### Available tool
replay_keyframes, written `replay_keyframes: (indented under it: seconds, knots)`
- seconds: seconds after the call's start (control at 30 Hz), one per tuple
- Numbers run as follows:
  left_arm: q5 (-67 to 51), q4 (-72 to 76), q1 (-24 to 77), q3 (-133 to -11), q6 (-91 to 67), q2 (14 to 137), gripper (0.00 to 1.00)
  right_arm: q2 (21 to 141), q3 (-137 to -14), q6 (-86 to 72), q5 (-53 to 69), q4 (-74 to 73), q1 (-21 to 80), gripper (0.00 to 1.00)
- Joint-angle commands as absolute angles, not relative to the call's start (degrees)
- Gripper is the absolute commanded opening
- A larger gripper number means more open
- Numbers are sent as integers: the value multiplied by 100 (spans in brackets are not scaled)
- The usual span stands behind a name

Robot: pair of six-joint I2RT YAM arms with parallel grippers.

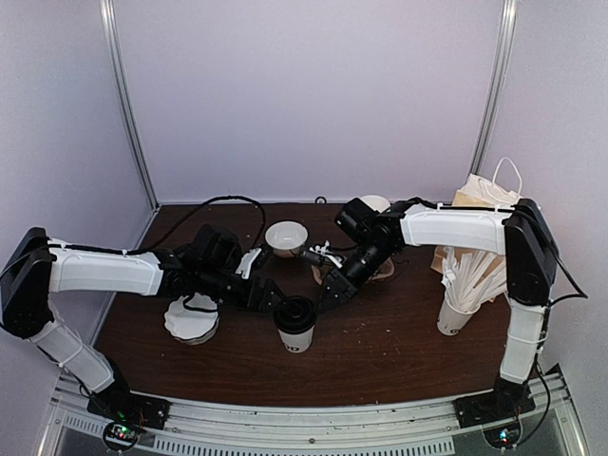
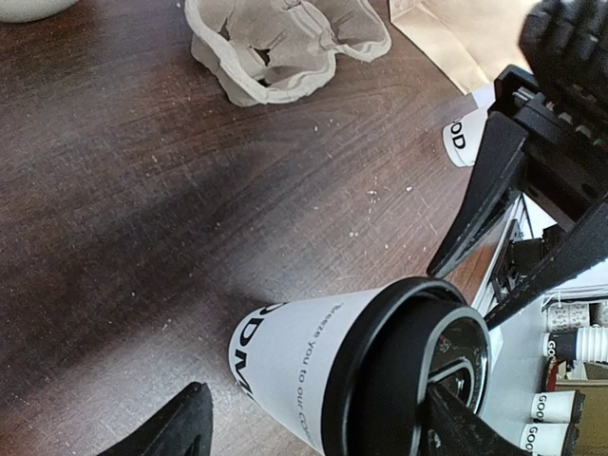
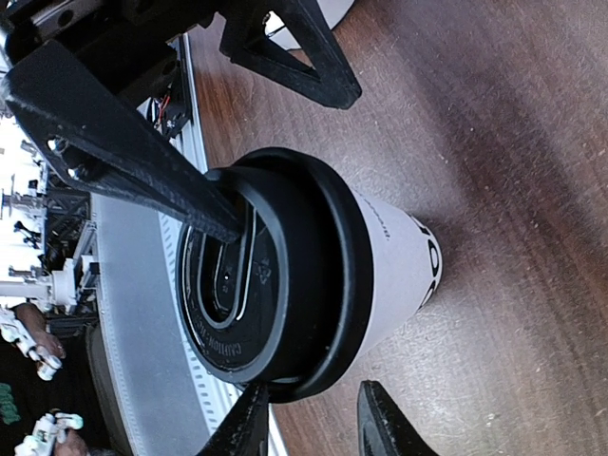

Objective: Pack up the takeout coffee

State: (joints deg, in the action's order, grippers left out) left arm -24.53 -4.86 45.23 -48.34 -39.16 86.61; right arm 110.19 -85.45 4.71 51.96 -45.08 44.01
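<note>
The takeout coffee (image 1: 295,334) stands upright on the wooden table (image 1: 380,356), black lid (image 3: 275,285) on top, between the fingers (image 2: 180,432) of the left claw (image 2: 313,404). We see that claw spread wide around the cup: one finger lies on the lid, the other stands clear of the cup's wall. The right claw (image 3: 313,399) faces it from the opposite side, narrowly parted, tips at the lid's rim; we cannot tell whether it pinches the rim. Past the left claw's tips sits a moulded pulp cup carrier (image 2: 285,52). Well off the right claw's outer side stands a cup of paper-wrapped sticks (image 1: 458,309).
</note>
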Motion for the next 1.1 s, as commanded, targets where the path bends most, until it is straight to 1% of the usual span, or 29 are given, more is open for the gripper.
replay_keyframes:
  seconds: [0.0, 0.3, 0.43, 0.6, 0.7, 0.8, 0.87, 0.97, 1.07]
  knots:
    - [-2365, -755, 4550, -4847, -3916, 8865, 76, 11187, -8505, 237, 5431, -4377, 4434, 35]
    - [-2438, -848, 4570, -4841, -3896, 9070, 73, 11604, -8541, -226, 4804, -4481, 4430, 29]
    - [-2413, -983, 4570, -4923, -3880, 9270, 72, 11966, -8725, -337, 4016, -4929, 4438, 25]
    - [-2246, -1319, 4570, -5000, -3831, 9458, 70, 11959, -8812, -233, 3993, -5029, 4438, 25]
    - [-2236, -1292, 4570, -4961, -3717, 9500, 69, 11821, -8830, -86, 4210, -4976, 4436, 25]
    - [-2274, -1205, 4570, -4980, -3466, 9430, 68, 11588, -8767, 97, 4737, -4847, 4436, 27]
    - [-2360, -1085, 4570, -5022, -3259, 9287, 70, 11388, -8710, 186, 5051, -4745, 4438, 30]
    - [-2488, -838, 4570, -5114, -3039, 9036, 72, 11129, -8677, 293, 5250, -4654, 4438, 36]
    - [-2568, -744, 4579, -5279, -2970, 8933, 74, 11059, -8679, 340, 5418, -4680, 4438, 39]
